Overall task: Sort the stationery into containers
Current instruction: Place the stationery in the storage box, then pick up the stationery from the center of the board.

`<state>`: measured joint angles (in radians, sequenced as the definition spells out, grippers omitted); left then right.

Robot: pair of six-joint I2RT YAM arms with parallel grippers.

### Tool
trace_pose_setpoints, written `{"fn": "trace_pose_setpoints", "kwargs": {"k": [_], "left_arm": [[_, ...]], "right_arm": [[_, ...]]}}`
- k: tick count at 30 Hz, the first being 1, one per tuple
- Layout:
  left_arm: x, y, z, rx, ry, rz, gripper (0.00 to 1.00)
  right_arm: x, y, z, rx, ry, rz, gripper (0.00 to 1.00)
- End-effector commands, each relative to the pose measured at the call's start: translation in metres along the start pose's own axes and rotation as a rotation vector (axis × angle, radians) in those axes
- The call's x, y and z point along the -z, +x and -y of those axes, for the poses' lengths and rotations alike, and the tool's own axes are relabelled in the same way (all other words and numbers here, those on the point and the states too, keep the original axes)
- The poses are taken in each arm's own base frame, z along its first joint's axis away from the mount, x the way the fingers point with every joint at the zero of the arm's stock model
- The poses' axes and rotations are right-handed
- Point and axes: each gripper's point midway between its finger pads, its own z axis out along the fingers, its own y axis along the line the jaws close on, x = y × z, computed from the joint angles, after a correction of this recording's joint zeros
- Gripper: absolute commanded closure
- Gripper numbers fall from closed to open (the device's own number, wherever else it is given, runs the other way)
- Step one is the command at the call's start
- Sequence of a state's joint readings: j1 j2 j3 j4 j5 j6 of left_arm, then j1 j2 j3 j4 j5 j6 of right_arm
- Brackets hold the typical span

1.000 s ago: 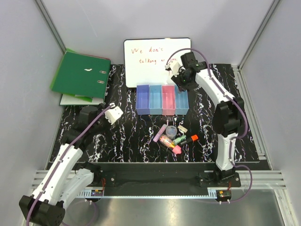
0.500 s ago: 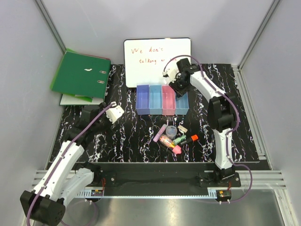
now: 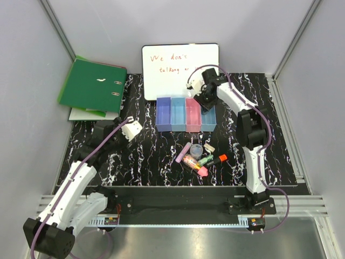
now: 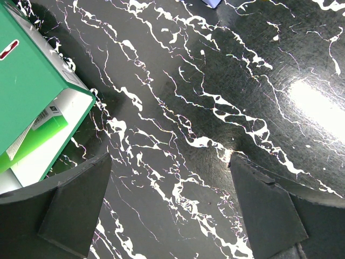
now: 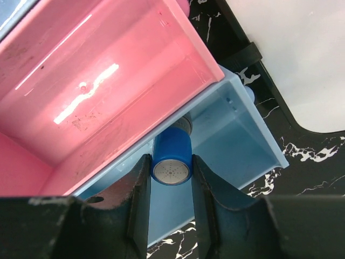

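Note:
My right gripper (image 3: pixel 204 98) is shut on a small blue-capped bottle (image 5: pixel 171 157) and holds it over the rightmost light blue bin (image 5: pixel 237 135), close to the wall it shares with the pink bin (image 5: pixel 102 91). The four joined bins (image 3: pixel 185 114) stand mid-table. Loose stationery lies nearer me: a lilac marker (image 3: pixel 183 152), a round blue piece (image 3: pixel 196 149), a green highlighter (image 3: pixel 205 160), an orange highlighter (image 3: pixel 217 159) and a pink highlighter (image 3: pixel 200 170). My left gripper (image 3: pixel 131 129) is open and empty above the bare marbled table (image 4: pixel 178 124).
A green ring binder (image 3: pixel 92 86) lies at the back left, its corner in the left wrist view (image 4: pixel 32 108). A whiteboard with red writing (image 3: pixel 175 67) leans behind the bins, right by my right gripper.
My right gripper has come down towards the bins with the bottle in it. The left arm has barely moved.

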<state>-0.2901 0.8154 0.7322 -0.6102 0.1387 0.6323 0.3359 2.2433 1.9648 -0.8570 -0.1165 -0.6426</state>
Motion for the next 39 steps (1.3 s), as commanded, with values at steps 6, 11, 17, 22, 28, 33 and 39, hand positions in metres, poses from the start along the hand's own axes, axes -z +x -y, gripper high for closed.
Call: {"fn": "trace_pose_setpoints", "kwargs": {"k": [6,11,17,22,28,33,39], "left_arm": [[0.000,-0.017,-0.007,-0.022,-0.020,0.062,0.01],[0.003,-0.020,-0.009,-0.022,-0.026,0.071,0.01],[0.005,-0.021,-0.010,-0.024,-0.035,0.075,0.01],[0.005,-0.020,-0.011,-0.028,-0.036,0.075,0.01],[0.005,-0.021,-0.012,-0.030,-0.040,0.074,0.01],[0.009,-0.023,-0.014,-0.037,-0.052,0.077,0.01],[0.014,-0.019,-0.014,-0.050,-0.064,0.071,0.01]], "right_arm": [[0.023,-0.018,0.020,0.019,0.075,0.061,0.71],[0.033,-0.020,0.021,0.022,0.083,0.076,0.63],[0.037,-0.022,0.022,0.026,0.091,0.082,0.56],[0.040,-0.024,0.023,0.032,0.093,0.090,0.55],[0.051,-0.030,0.021,0.031,0.098,0.114,0.55],[0.081,-0.036,0.022,0.033,0.126,0.148,0.55],[0.133,-0.020,-0.055,0.224,0.042,0.158,0.55]]}}
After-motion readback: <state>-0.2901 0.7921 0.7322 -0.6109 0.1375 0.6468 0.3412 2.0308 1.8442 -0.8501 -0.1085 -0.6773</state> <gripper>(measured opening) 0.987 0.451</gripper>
